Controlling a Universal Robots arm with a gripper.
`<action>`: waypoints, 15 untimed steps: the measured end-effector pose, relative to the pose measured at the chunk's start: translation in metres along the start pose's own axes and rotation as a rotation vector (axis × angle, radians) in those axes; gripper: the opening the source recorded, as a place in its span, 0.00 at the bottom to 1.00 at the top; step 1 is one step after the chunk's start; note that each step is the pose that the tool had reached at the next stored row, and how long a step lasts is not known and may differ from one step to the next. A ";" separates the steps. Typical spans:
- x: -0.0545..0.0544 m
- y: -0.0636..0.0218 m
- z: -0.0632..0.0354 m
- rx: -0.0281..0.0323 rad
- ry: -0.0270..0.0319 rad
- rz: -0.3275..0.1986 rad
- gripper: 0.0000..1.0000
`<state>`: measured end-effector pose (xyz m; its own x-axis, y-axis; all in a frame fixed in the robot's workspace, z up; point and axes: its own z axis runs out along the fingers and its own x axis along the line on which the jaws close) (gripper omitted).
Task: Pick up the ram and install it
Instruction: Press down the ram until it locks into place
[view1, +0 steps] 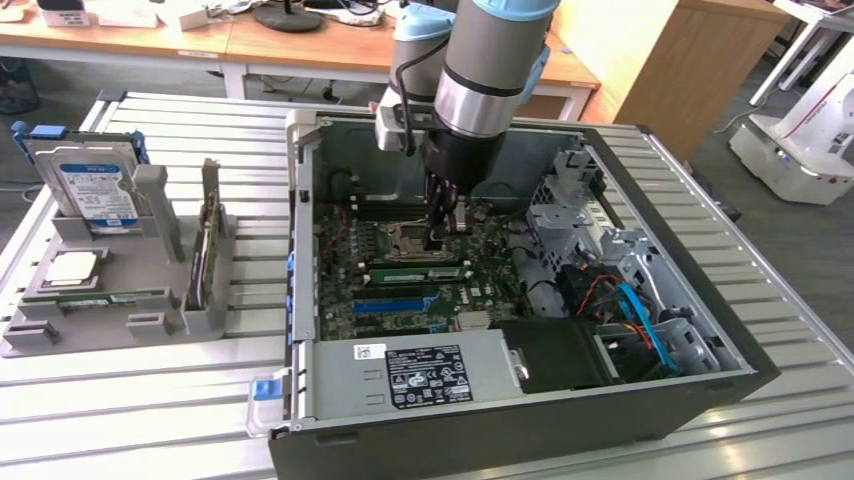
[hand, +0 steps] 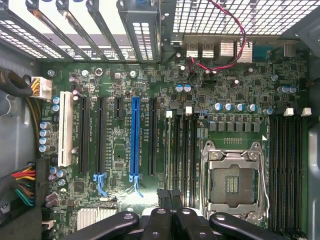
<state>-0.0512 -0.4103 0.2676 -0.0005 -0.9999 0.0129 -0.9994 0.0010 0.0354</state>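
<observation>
A narrow green ram (view1: 414, 271) stands on edge in a slot on the motherboard, just in front of the CPU socket (view1: 407, 238), inside the open computer case. My gripper (view1: 449, 225) reaches down into the case, shut with its dark fingertips pressed together and nothing showing between them. It hangs over the socket end of the slots, slightly behind the ram; whether it touches the stick I cannot tell. In the wrist view the closed gripper (hand: 170, 194) sits over one end of the row of black memory slots (hand: 182, 150), beside the CPU socket (hand: 234, 182).
The case holds a power supply (view1: 414, 372), a metal drive cage (view1: 587, 215) and orange and blue cables (view1: 627, 300). A long blue slot (hand: 134, 137) lies beside the black slots. On the exterior view's left a grey fixture (view1: 160, 322) carries a hard drive (view1: 83, 190) and an upright card (view1: 207, 235).
</observation>
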 end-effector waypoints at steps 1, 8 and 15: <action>0.000 0.0000 0.0000 0.0000 0.0000 0.000 0.11; 0.000 0.0000 0.0000 -0.0006 -0.0015 0.044 0.11; 0.000 0.0000 0.0001 -0.0014 -0.0038 0.108 0.11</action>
<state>-0.0513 -0.4103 0.2675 -0.1080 -0.9941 0.0129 -0.9935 0.1084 0.0354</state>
